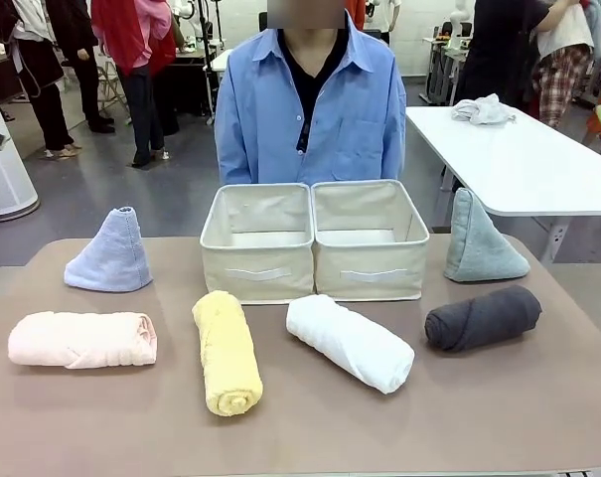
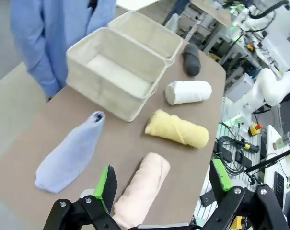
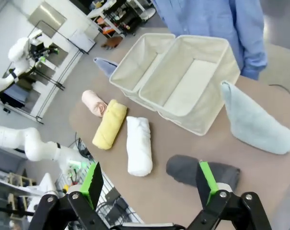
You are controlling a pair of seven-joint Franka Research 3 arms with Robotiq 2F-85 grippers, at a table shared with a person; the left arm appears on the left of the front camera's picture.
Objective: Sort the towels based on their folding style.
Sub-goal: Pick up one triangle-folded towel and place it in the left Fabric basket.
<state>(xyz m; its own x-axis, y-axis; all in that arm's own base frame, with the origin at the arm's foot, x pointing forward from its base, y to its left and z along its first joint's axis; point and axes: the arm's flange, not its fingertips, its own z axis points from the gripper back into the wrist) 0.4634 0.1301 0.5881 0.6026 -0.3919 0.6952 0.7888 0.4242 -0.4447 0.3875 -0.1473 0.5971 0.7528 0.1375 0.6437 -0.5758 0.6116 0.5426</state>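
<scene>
— Tools, state?
— Both released, jaws wide: left tool (image 2: 163, 179) hangs over pink roll (image 2: 145, 189), right tool (image 3: 150, 181) over dark grey roll (image 3: 192, 170).
— Towels?
— All on desk (image 1: 300, 437). Yellow roll (image 1: 227, 353) and white roll (image 1: 350, 343) lie between those two. Lavender cone (image 1: 111, 253) stands left of bins (image 1: 260, 268), grey-green cone (image 1: 479, 243) right.

The left gripper (image 2: 163, 181) is a black two-finger linkage with flat bright-green pads (image 2: 104, 184) and round silver pivot screws (image 2: 233, 190) at its joints. The right gripper (image 3: 149, 183) is built alike, with black links, green pads and silver screws. The person (image 1: 310, 109) wears a light-blue collared button shirt (image 1: 365, 119) with long sleeves and a chest pocket, open at the neck over a black top (image 1: 308, 84).
</scene>
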